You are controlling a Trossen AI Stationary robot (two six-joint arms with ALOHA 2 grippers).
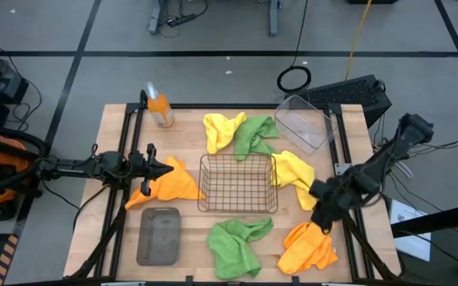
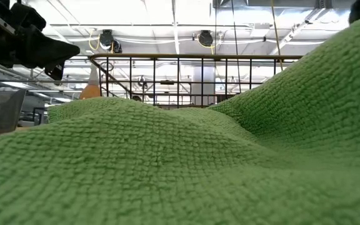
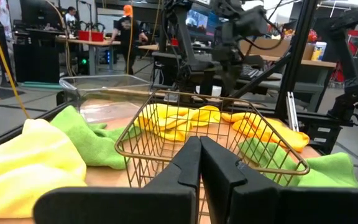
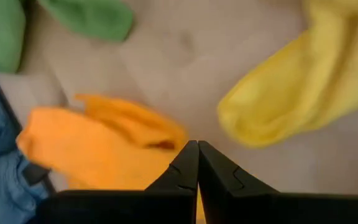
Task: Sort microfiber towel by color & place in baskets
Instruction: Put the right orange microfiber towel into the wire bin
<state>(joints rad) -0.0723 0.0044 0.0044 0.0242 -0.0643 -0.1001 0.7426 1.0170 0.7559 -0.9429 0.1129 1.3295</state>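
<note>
Fingers pressed together, empty, on both arms: the left gripper [image 1: 168,168] hovers above an orange towel [image 1: 169,185], its tips facing the wire-mesh basket [image 1: 238,183] just ahead. The right gripper [image 1: 322,225] points down over another orange towel [image 1: 308,247], a yellow towel [image 1: 296,174] lying near.
</note>
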